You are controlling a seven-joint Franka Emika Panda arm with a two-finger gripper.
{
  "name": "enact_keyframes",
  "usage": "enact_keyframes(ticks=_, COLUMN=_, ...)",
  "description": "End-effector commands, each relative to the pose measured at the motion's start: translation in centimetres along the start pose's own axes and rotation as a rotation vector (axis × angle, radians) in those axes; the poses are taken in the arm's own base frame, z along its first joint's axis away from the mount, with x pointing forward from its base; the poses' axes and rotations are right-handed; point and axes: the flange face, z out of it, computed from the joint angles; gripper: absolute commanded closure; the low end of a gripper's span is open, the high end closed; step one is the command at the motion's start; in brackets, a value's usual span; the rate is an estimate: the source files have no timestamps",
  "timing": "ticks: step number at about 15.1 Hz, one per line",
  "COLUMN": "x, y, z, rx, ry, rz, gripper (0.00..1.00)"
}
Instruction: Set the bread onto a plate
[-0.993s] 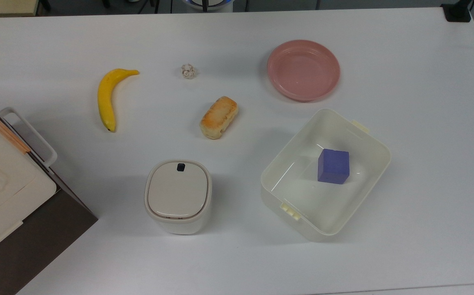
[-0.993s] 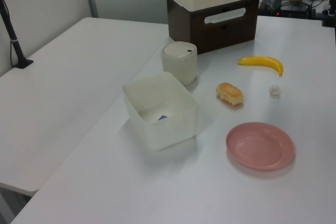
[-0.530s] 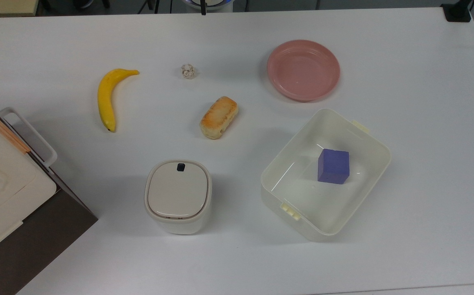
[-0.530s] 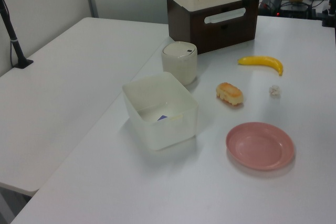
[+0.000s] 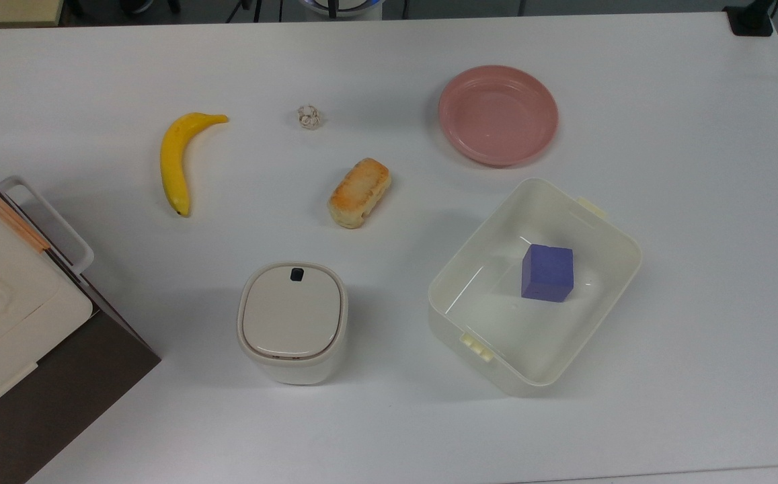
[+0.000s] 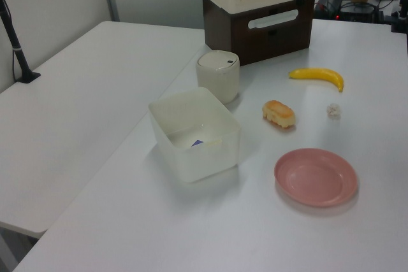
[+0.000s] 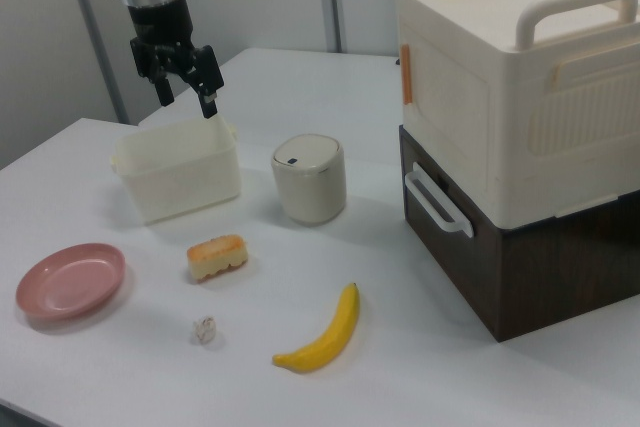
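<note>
High above the cream tub (image 7: 178,179) in the right view, the end effector (image 7: 187,87) hangs with its fingers spread wide, holding nothing. To begin well, it should travel over the bread (image 7: 217,255), line its fingers across the bun's short width, and descend straight. That bread (image 5: 359,192) is a small oblong bun, golden-orange on top with pale sides, lying bare on the desk (image 5: 698,168), well apart from the pink plate (image 5: 498,114).
</note>
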Motion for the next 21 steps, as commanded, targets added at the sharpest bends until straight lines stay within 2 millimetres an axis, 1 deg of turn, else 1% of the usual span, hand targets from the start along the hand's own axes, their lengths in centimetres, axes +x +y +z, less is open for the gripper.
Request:
enact_keyframes(ticks=1, x=-0.64, y=-0.37, z=-0.27, rx=-0.026, ry=-0.028, rz=-0.009, gripper=0.00)
enact_keyframes(ticks=13, x=-0.83, y=-0.43, z=0.12, rx=-0.028, ry=-0.052, rz=-0.013, gripper=0.00)
enact_keyframes(ticks=18, x=-0.80, y=-0.20, z=0.06, rx=-0.027, ry=-0.051, rz=-0.007, gripper=0.00)
enact_keyframes(ticks=21, x=-0.77, y=-0.39, z=0.02, rx=-0.025, ry=-0.047, rz=-0.001, gripper=0.00)
